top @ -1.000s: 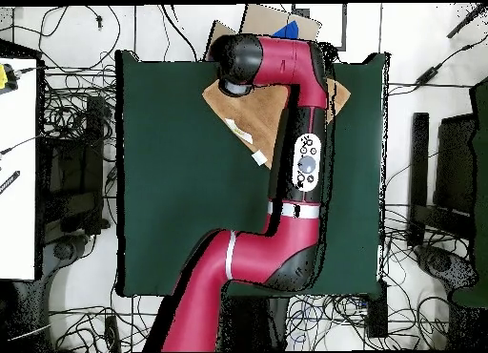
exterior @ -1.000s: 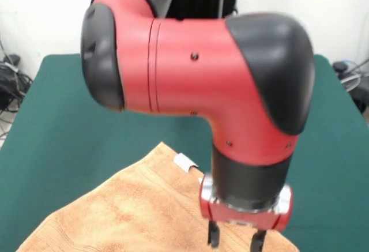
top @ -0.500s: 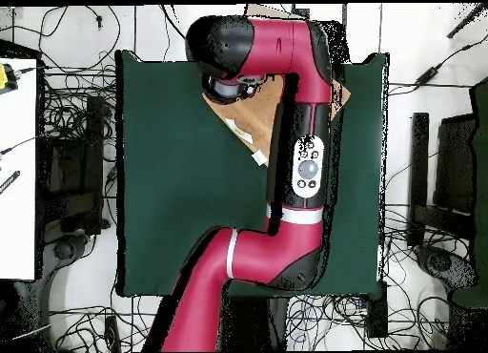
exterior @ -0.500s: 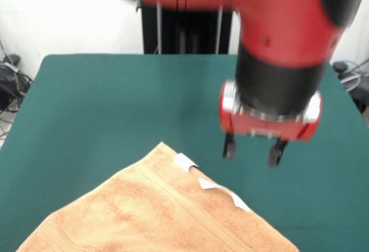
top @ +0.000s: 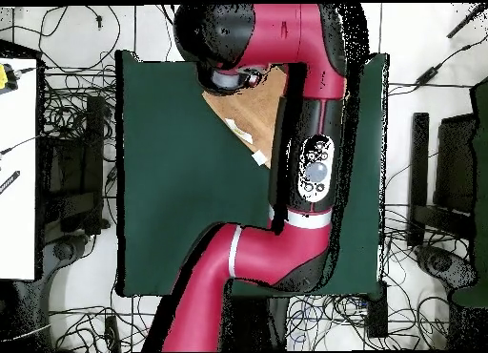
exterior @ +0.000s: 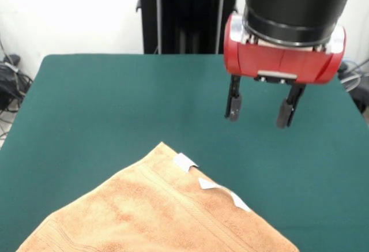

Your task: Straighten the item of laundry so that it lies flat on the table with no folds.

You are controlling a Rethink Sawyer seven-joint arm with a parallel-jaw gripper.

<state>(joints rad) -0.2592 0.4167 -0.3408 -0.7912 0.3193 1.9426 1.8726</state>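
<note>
The orange-tan towel (exterior: 155,211) lies spread on the green table (exterior: 104,102) at the near edge of the front view, one corner pointing toward the robot. Two white tags (exterior: 184,162) sit on its right edge. No fold shows in the part in view; its near end runs out of the picture. My gripper (exterior: 259,109) hangs open and empty well above the table, beyond and to the right of the towel's corner. In the overhead view the arm covers much of the towel (top: 250,120) near the table's (top: 181,197) far edge, and the gripper is under the arm's head.
Black pedestal posts (exterior: 184,15) stand behind the table's far edge. Cables and dark equipment (top: 71,158) lie around the table on the floor. A white bench (top: 17,168) stands at the left of the overhead view.
My gripper has risen from just over the towel's right edge and drawn back toward the robot, empty. The towel has not moved.
</note>
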